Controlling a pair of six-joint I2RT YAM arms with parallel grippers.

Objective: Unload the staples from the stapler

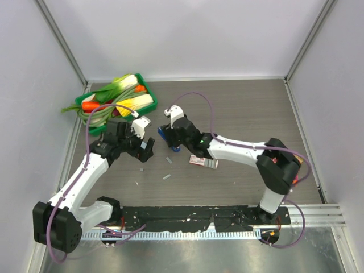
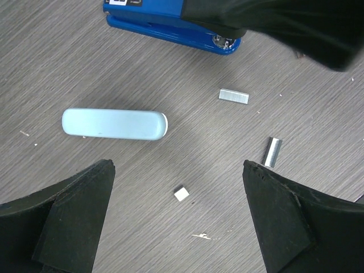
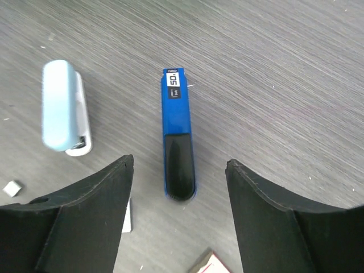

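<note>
Right end effector [image 3: 179, 162] wide, empty, over blue stapler [image 3: 177, 128]. Left end effector [image 2: 177, 170] wide, empty; staples [image 2: 234, 96] loose on bench [image 2: 85, 68] beside it.

A dark wood-grain table [image 1: 244, 108] is boxed in by a plain pale back wall [image 1: 182, 34] and side walls [image 1: 28, 85], with slim metal posts [image 1: 310, 37] in the rear corners, a brushed metal sheet [image 1: 187, 256] along the near edge, and soft even light
</note>
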